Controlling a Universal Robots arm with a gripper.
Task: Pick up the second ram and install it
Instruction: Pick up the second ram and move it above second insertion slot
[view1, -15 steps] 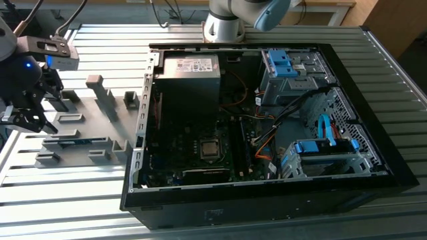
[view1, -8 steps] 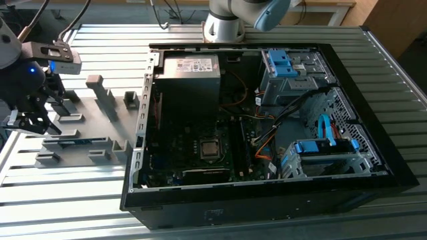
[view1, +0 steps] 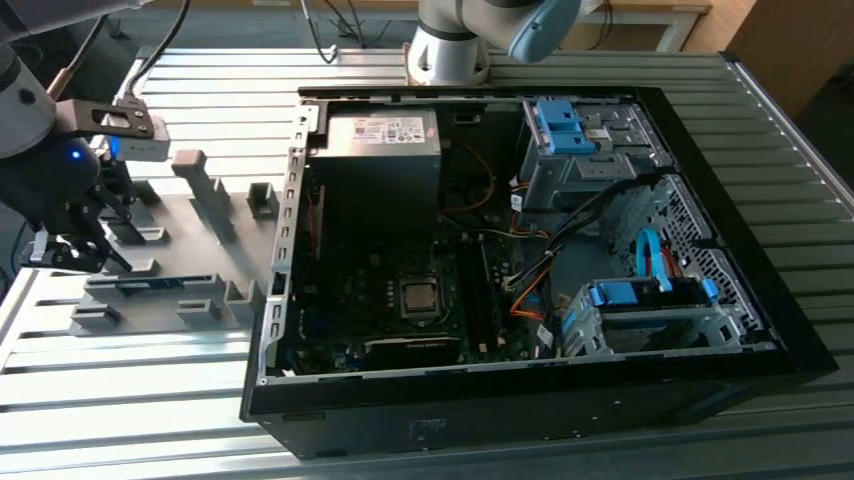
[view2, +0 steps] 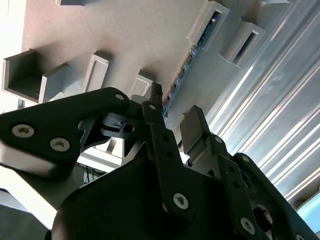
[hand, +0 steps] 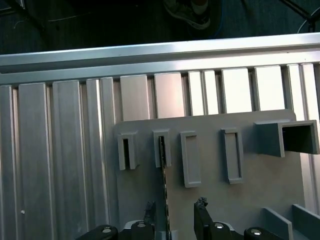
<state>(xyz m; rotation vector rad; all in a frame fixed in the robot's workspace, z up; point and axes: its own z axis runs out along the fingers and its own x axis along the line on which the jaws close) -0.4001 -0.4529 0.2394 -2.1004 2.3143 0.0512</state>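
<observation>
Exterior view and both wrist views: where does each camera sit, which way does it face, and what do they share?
Exterior view: off the arm, high, looking down on the open computer case and grey holder tray; the arm and end effector show at the exterior view's left.
First wrist view: on the wrist, facing the tray past the end effector's fingertips.
Second wrist view: on the wrist, close behind the end effector, facing the tray.
Shared: both wrist views show the second ram in its slot between the open fingers.

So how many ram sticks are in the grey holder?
1. The ram stands on edge in a holder slot, beneath the open hand. Others could be hidden.
</observation>
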